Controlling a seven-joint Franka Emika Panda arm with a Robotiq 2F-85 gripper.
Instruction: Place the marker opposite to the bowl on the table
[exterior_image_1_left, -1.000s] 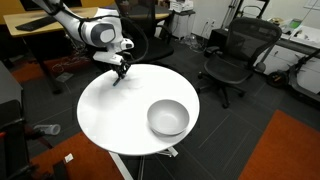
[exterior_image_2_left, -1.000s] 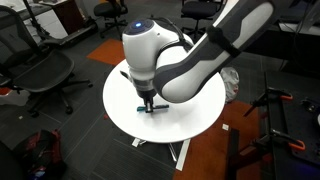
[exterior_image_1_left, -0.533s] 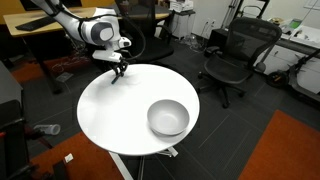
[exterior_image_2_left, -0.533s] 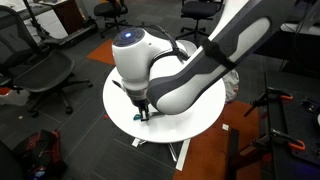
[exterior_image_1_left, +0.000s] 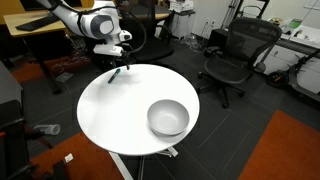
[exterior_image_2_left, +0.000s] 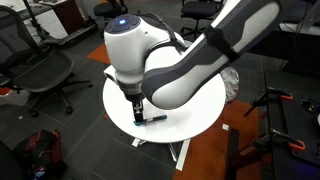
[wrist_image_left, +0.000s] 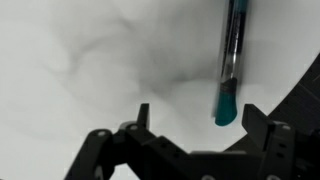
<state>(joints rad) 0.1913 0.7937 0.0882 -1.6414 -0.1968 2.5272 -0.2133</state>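
Worktop: the round white worktop (exterior_image_1_left: 108, 112) is carrying the bowl and the marker; in both exterior views it is standing among office chairs.
Arm: the white Panda arm (exterior_image_1_left: 88, 22) is reaching over the worktop's edge, on the side opposite the bowl.
Bowl: the plain grey-white bowl (exterior_image_1_left: 160, 127) is sitting upright and empty near the worktop's rim, well apart from the gripper.
Gripper: the gripper (wrist_image_left: 195, 110) is hovering just above the worktop with its jaws spread wide and is gripping nothing.
Marker: the teal marker (wrist_image_left: 231, 58) is lying flat on the worktop, free of the gripper; in the wrist view its teal end is lying close to one finger (wrist_image_left: 256, 122), off the gap's centre line. In an exterior view the marker (exterior_image_2_left: 156, 118) is lying just beside the gripper's tips.
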